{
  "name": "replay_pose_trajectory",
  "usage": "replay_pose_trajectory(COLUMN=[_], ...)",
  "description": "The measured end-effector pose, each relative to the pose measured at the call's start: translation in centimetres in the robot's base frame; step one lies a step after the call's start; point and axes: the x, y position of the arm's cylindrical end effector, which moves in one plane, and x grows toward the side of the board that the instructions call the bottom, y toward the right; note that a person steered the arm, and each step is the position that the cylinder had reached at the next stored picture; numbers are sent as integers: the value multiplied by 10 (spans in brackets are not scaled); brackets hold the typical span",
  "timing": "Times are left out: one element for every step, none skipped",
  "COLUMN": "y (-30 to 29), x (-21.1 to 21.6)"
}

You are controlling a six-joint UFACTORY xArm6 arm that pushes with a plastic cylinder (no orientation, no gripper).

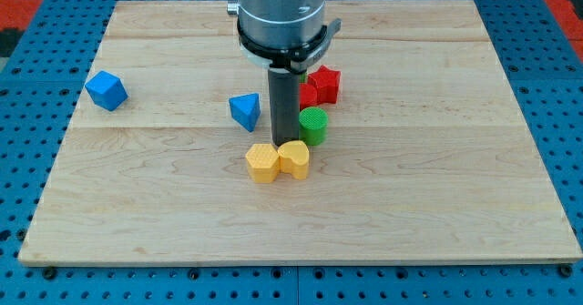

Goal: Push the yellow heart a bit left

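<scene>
Touching my tip (284, 145), ridged yellow heart (294, 158).

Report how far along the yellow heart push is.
Done: my tip is down at the board, right behind the two yellow blocks. In hand: it sits at the top edge of the yellow heart, which touches the yellow hexagon on its left. Left: the leftward push itself; one frame shows no shift, and the tip isn't yet on the heart's right side, by the green cylinder.

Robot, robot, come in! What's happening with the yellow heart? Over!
My tip down just above the yellow heart. Heart touching yellow hexagon block on its left: in the way. Green cylinder close at tip's right.
</scene>
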Motion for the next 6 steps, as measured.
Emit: replay_pose_trajectory(y=[0, 11, 64, 76, 37, 5], x=[9, 15, 15, 15, 25, 28])
